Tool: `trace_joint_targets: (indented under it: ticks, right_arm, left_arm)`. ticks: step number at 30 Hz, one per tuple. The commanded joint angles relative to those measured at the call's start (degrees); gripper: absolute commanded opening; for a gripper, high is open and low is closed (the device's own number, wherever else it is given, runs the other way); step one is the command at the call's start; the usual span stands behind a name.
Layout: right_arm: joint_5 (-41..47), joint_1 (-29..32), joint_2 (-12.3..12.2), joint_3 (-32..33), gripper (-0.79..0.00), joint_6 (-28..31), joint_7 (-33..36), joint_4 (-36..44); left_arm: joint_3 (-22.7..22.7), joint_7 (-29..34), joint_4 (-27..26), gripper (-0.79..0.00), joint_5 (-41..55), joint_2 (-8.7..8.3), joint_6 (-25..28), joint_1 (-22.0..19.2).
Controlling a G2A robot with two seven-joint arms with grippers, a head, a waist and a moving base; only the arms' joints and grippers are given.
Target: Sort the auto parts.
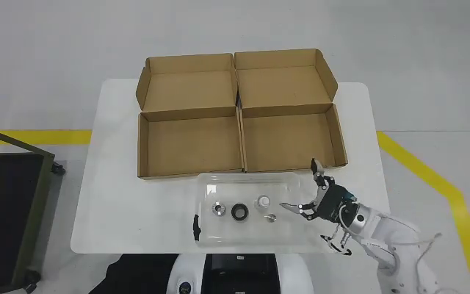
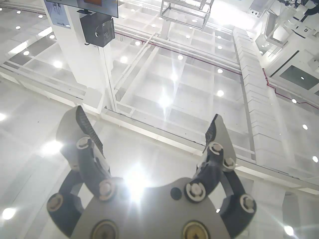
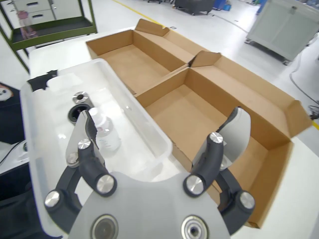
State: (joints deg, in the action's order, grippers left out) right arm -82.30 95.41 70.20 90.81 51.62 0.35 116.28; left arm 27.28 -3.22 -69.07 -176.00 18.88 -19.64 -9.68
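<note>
The right gripper is found spread above the right end of the clear tray (a small bottle lies near, inside); the left gripper is likewise spread.

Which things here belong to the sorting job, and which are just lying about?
Job: clear tray, silver cylinder, black ring, small bottle, small silver cap, two cardboard boxes.
Lying about: green cart, yellow floor tape.

Nothing is legible; print on the bottle is too small.
</note>
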Motion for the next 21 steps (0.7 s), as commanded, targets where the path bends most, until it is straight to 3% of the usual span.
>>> trace_joint_targets:
  ticks: [1, 9, 21]
  right_arm:
    - [0.22, -0.02, -0.12, -1.27, 0.000, 1.10, 2.29, 1.13]
    - [-1.99, -1.84, -0.63, -7.96, 0.000, 4.30, 9.35, 1.87]
    - [-4.25, -6.37, -1.14, -12.65, 0.000, 2.22, 15.39, -3.16]
  left_arm:
    - [0.00, 0.00, 0.00, 0.000, 0.00, 0.00, 0.00, 0.00]
    - [0.00, 0.00, 0.00, 0.000, 0.00, 0.00, 0.00, 0.00]
    - [0.00, 0.00, 0.00, 0.000, 0.00, 0.00, 0.00, 0.00]
